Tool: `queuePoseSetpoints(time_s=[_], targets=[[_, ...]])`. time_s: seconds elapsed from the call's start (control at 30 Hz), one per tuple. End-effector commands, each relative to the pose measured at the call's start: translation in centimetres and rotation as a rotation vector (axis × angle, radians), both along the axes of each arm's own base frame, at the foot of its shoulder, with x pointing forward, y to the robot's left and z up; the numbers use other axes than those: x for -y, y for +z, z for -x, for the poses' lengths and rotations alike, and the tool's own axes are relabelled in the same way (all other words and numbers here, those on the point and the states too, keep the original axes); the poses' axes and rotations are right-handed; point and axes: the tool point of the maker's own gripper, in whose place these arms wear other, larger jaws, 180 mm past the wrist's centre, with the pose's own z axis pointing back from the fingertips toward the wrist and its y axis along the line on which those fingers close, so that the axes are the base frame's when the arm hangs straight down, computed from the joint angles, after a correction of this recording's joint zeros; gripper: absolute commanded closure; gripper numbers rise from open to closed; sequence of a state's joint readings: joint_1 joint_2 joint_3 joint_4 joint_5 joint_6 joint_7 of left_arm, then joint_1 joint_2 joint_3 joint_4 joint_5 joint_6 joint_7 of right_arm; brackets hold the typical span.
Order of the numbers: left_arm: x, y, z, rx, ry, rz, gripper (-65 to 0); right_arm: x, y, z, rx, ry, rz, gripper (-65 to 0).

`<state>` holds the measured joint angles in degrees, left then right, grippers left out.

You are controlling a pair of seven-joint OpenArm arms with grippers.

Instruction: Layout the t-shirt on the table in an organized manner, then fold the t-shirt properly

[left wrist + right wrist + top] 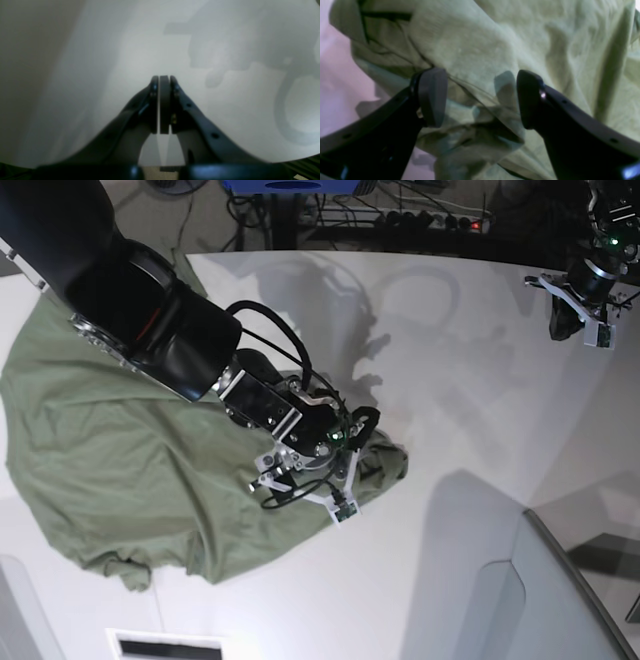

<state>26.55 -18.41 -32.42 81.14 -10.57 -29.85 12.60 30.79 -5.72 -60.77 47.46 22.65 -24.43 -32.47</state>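
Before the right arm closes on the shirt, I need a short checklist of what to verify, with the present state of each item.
1. Right claw open: ok, the jaws stand wide apart.
2. Cloth between its jaws: ok, a bunched fold of the t-shirt lies there.
3. Left claw away from the cloth: ok, shut over bare table.
4. Shirt laid out flat: not ok, crumpled in the base view.
5. Which part of the shirt is under the claw: cannot tell.

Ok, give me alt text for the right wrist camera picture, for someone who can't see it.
Open black jaws of the right gripper hover over a crumpled green t-shirt, a bunched fold of cloth lying between them. A strip of pale table shows at the left.
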Motion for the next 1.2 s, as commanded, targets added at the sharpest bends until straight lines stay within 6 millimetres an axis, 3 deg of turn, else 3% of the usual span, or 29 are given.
queuePoseSetpoints(time_s=[0.0,0.23,0.33,0.53,0.7,0.73,1.0,1.17], targets=[[-0.7,1.4,-0.8,0.048,-0.001,-0.018,0.0,-0.8,1.9,-1.8,0.069,0.010,-0.017,-38.9],[-0.7,1.3,-0.8,0.046,0.001,-0.017,0.0,0.0,1.0,-1.9,0.072,0.003,0.000,-21.3],[-0.8,1.2,-0.8,0.044,0.001,-0.018,0.0,0.0,1.0,-1.9,0.069,0.002,-0.001,-17.1],[-0.8,1.3,-0.8,0.044,0.001,-0.018,0.0,-0.5,0.8,-1.3,0.058,0.006,-0.008,-17.3],[-0.8,1.3,-0.9,0.044,0.001,-0.018,0.0,-1.6,0.9,-0.4,0.055,0.023,-0.041,-31.4],[-0.7,1.3,-1.1,0.048,-0.001,-0.017,0.0,-1.7,1.0,-0.4,0.055,0.023,-0.043,-31.4],[-0.5,1.4,-1.1,0.051,0.000,-0.014,0.0,-1.8,0.5,0.3,0.041,0.024,-0.047,-14.6],[-0.5,1.5,-1.3,0.055,-0.001,-0.016,0.0,-1.8,0.1,0.7,0.032,0.024,-0.047,0.0]])
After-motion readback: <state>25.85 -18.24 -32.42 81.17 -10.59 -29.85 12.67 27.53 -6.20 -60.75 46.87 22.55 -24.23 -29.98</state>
